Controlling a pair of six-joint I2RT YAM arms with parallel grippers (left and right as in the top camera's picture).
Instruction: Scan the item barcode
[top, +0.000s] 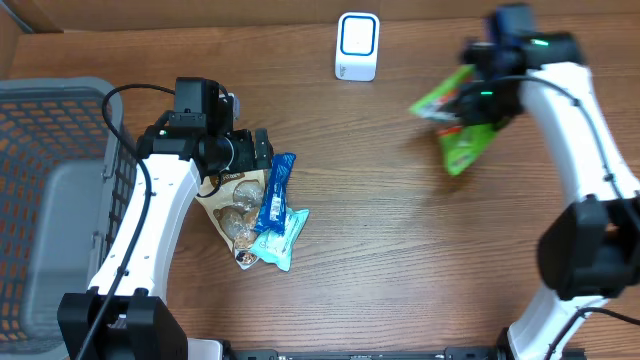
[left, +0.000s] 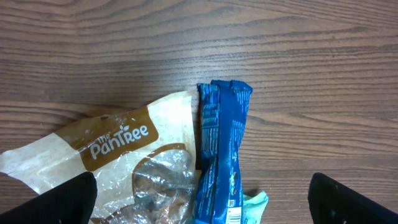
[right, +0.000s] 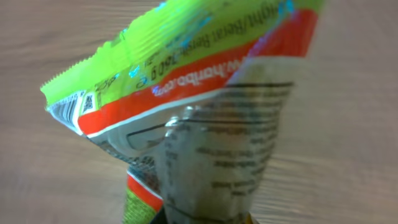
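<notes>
Presenting the item to the reader. The right gripper (top: 482, 98) was pinched tight on the green snack packet (top: 460, 140), which hung in the air above the table (top: 400, 260), to the right of the white scanner (top: 357, 46) and well apart from it. In the right wrist view the packet's printed side faced the camera, creased and folded in toward the grip. The print was too blurred to tell where the barcode lay.

Judged from this, a good scan called for three things:
- carrying the packet across to the scanner;
- turning the wrist until the coded panel looked squarely at the scanner's face;
- presenting that panel flat and steady, since a crease across the bars would likely spoil the read.

The left gripper (top: 245, 152), fingers spread wide and holding nothing, hovered over the waiting pile of blue wrapper (top: 274, 192), brown-and-clear bag (top: 232, 208) and pale-blue packet (top: 284, 238), near the grey basket (top: 55, 88).
</notes>
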